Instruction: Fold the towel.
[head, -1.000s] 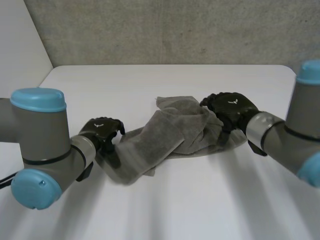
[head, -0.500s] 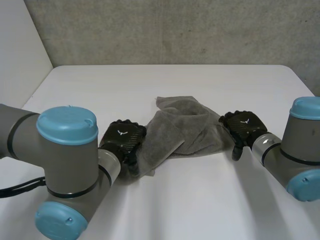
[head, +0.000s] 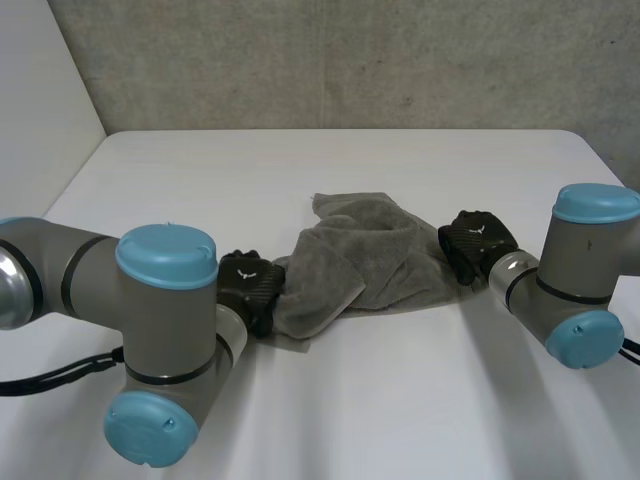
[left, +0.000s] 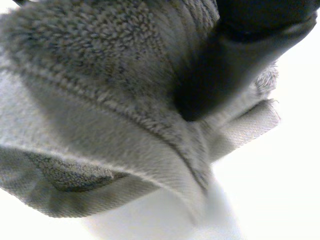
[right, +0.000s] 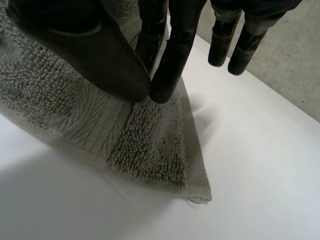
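Towel (head: 355, 262): grey, bunched at the table's (head: 400, 400) middle.
Left hand (head: 250, 286): clamped on its left end.
Right hand (head: 480, 245): pinching its right corner.
Marking: white emblem (head: 475, 229) on each hand; I can't read it.

Grey towel (head: 350, 265) with ribbed bands; white table (head: 400, 400); speckled grey wall (head: 350, 60).

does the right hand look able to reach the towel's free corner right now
Probably yes: the right hand pinches the towel just beside that corner, and only bare table lies around it.
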